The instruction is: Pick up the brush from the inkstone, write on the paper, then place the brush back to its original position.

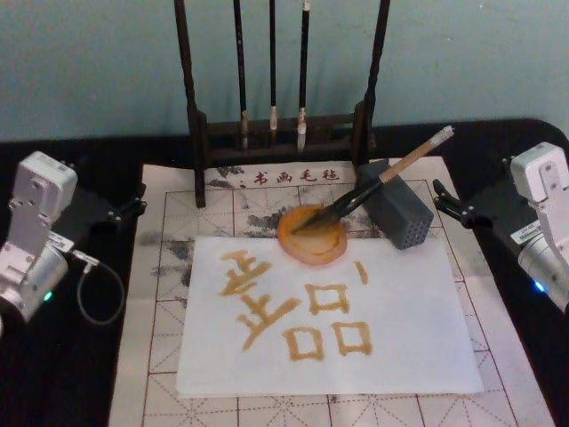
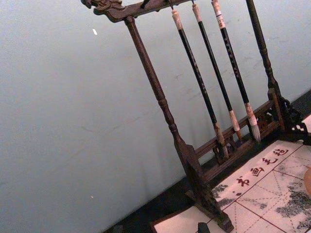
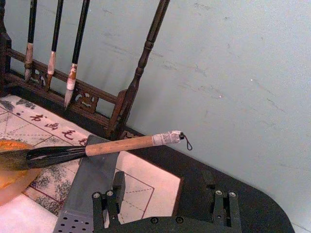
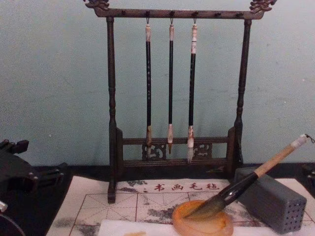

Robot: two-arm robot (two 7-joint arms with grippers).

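Black table (image 1: 53, 382), left gripper (image 1: 138, 200), right gripper (image 1: 440, 201) parked

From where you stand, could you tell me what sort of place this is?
Likely a calligraphy desk: a wooden brush rack, a red-gridded mat, and the paper bearing amber characters.

Here's the brush rack (image 2: 167, 121), dark wood, leaning across the frame from the upper left down to the lower middle. Three thin brushes (image 2: 218, 77) hang off its top bar, side by side, pale tips just above the lower rail. Behind it all, a pale blue-green wall (image 2: 73, 121). Lower right of the frame: the cream mat (image 2: 262, 194) with red grid, red characters (image 2: 257, 171) and grey ink stains (image 2: 296, 204). At the right edge, a sliver of the orange inkstone (image 2: 309, 180).
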